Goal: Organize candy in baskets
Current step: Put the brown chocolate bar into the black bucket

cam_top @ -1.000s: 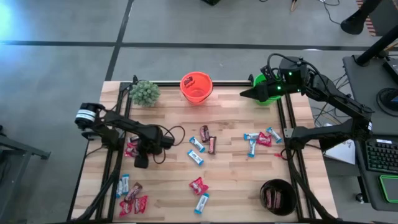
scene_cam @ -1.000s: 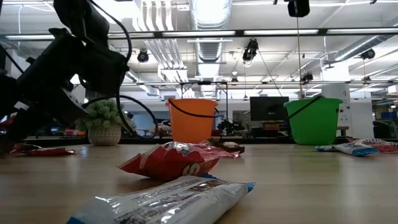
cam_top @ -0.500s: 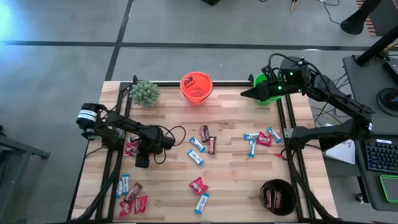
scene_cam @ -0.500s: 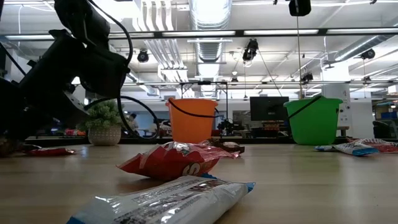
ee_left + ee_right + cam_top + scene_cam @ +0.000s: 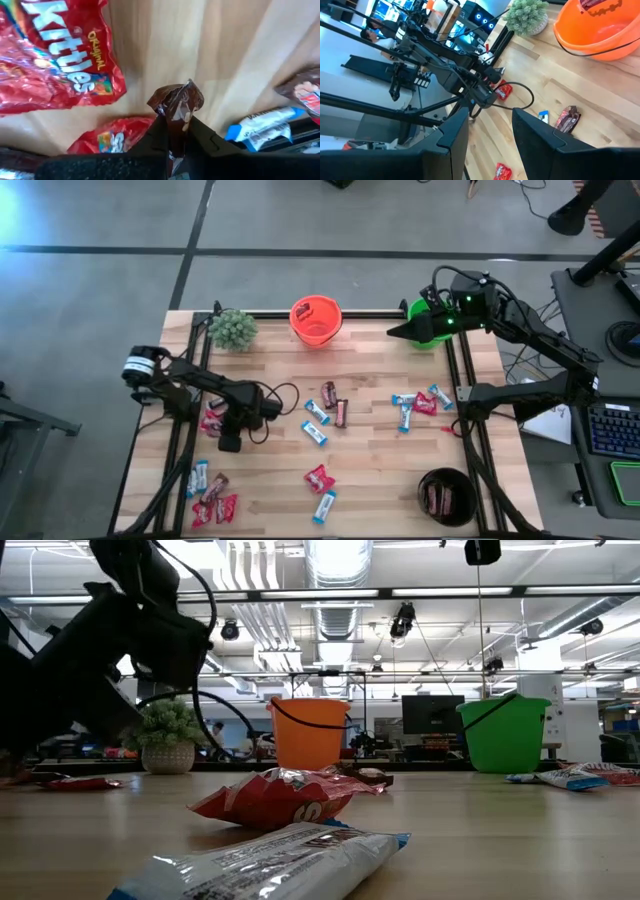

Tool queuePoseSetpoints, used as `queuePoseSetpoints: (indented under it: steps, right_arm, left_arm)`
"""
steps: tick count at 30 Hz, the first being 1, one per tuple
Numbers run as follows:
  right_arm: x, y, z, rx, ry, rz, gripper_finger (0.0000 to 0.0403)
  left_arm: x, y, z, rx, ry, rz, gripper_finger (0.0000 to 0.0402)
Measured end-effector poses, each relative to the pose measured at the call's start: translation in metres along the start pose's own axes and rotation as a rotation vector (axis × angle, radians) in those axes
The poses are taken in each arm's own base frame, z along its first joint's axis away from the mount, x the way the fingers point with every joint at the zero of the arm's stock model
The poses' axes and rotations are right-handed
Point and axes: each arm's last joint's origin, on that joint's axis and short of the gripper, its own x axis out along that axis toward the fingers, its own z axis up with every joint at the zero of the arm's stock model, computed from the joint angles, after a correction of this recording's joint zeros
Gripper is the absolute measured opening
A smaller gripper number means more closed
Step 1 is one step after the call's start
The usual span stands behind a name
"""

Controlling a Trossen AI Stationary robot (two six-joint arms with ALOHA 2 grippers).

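My left gripper (image 5: 229,443) (image 5: 175,124) is down at the table near its left edge, shut on a dark brown candy (image 5: 177,102). Red candy packs (image 5: 55,60) (image 5: 211,420) lie beside it. More candy lies loose mid-table (image 5: 322,412), at the right (image 5: 415,404), at the front (image 5: 320,479) and at the front left (image 5: 211,498). The orange basket (image 5: 315,320) and the green basket (image 5: 432,326) stand at the far edge, the black basket (image 5: 446,496) at the front right. My right gripper (image 5: 396,331) (image 5: 490,125) hangs open, high beside the green basket. My left gripper pinches the dark brown candy between its two fingers, just below the wrapper's crumpled end (image 5: 176,112), which sticks out past the fingertips. The fingers come slanting down from above. Whether the candy is clear of the wood, I cannot tell.
A fuzzy green plant (image 5: 233,328) stands at the far left corner. Black frame rails (image 5: 186,430) run along both table sides. A blue-and-white candy (image 5: 260,127) and another brown one (image 5: 302,92) lie close to the left gripper. Bare wood lies between the middle and front candy.
My left gripper has stayed in place by the red packs and has shut its fingers. My right gripper has kept still beside the green basket. No candy on the table has shifted.
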Motion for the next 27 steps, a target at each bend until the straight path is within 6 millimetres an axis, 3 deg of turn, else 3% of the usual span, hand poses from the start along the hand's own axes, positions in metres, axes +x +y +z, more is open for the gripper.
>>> queuePoseSetpoints:
  steps: [10, 16, 27]
  right_arm:
    - [0.000, 0.000, 0.000, -0.008, 0.005, 0.004, 0.0141]
    - [0.000, 0.000, 0.000, -0.013, 0.011, 0.010, 0.0141]
    - [0.000, 0.000, 0.000, 0.000, 0.011, 0.009, 0.0141]
  left_arm:
    - [-0.048, -0.016, -0.026, 0.034, -0.091, -0.004, 0.0002]
    - [-0.094, -0.030, -0.049, 0.052, -0.323, -0.008, 0.0002]
    - [-0.174, -0.050, -0.091, 0.088, -0.742, 0.165, 0.0002]
